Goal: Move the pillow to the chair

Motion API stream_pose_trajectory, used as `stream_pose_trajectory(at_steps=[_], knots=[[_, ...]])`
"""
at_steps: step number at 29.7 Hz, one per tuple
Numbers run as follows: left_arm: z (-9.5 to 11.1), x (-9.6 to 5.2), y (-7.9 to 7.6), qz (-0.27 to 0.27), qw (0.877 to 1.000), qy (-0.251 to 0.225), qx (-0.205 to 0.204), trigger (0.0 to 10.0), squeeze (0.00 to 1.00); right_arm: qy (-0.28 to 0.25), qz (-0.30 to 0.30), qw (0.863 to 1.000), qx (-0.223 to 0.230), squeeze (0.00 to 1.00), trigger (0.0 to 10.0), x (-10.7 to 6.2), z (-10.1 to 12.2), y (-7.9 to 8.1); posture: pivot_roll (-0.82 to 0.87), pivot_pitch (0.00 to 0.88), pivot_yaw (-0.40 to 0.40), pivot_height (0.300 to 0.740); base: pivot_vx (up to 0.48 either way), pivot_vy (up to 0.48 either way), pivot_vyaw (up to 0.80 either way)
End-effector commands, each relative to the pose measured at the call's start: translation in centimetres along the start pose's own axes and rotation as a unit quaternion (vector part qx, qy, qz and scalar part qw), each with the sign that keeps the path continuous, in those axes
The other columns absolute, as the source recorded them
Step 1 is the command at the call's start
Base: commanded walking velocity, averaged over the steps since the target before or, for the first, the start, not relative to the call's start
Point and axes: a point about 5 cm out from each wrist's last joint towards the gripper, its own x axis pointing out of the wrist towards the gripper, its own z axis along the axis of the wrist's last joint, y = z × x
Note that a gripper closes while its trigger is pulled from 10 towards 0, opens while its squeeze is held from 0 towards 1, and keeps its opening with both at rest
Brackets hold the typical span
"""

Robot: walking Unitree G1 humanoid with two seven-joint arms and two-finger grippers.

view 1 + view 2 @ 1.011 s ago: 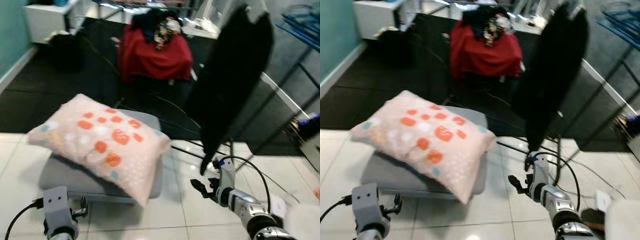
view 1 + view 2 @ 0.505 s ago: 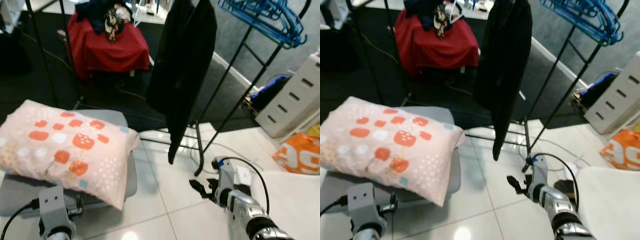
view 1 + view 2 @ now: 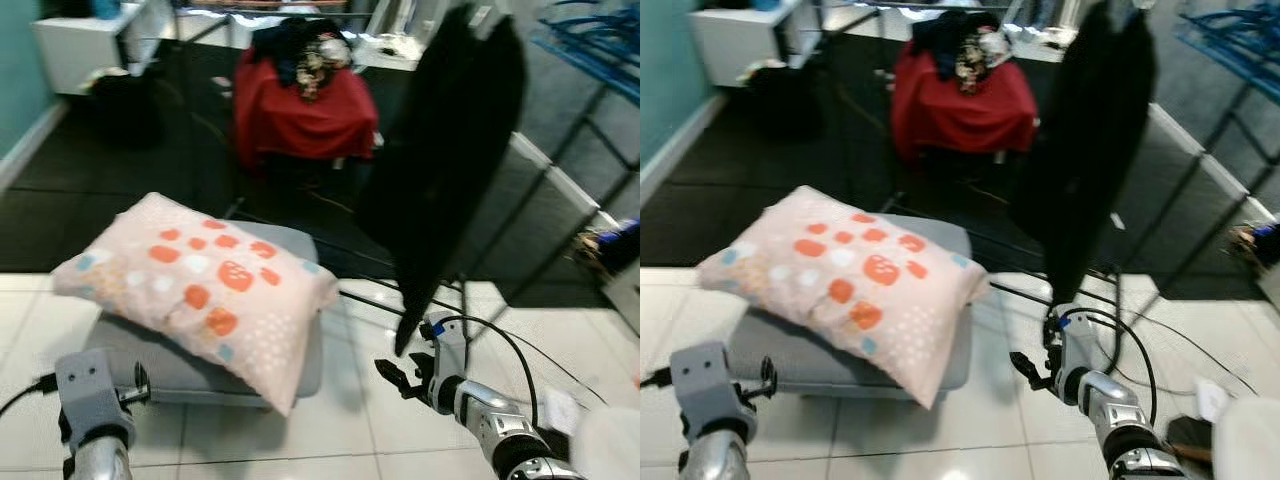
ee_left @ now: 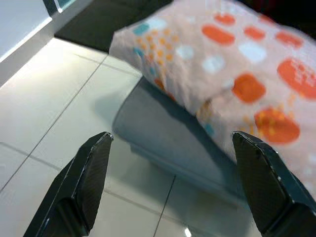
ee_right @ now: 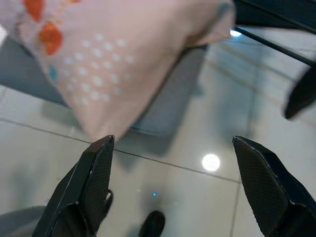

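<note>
Fingers [image 4: 94, 168] of my left gripper [image 4: 173, 192] and my right gripper [image 5: 173, 192] are spread wide, holding nothing, low over the white tile floor [image 3: 360, 400]. I see the pillow [image 3: 200, 285] lying on a grey cushion [image 3: 190, 365], its corner overhanging the edge.

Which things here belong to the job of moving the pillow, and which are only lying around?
For the job:
- pillow, lying on the grey cushion
- left pincer, open, facing the pillow
- right pincer, open, near the pillow's corner

Lying about:
- black garment hanging on a rack
- red cloth with clothes on it
- cables on the floor
</note>
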Motion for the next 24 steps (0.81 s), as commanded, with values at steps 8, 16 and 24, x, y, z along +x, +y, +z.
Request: stream_pose_trajectory(at_steps=[8, 16, 24], knots=[[0.6, 1.0, -1.2, -0.049, 0.999, -0.003, -0.017, 10.0, 0.0, 0.006, -0.015, 1.0, 0.012, 0.0, 10.0, -0.4, -0.6, -0.5, -0.05, 0.06, -0.177, 0.74, 0.0, 0.0, 0.0], [1.0, 1.4, -1.6, -0.057, 0.998, -0.002, -0.033, 10.0, 0.0, 0.009, -0.021, 1.0, 0.015, 0.0, 10.0, -0.5, -0.6, -0.8, -0.05, 0.056, -0.172, 0.74, 0.253, 0.0, 0.0], [0.9, 1.5, -1.5, -0.06, 0.997, -0.002, -0.039, 10.0, 0.0, 0.015, -0.022, 1.0, 0.015, 0.0, 10.0, -0.5, -0.7, -0.8, -0.05, 0.056, -0.172, 0.74, 0.263, 0.0, 0.0]])
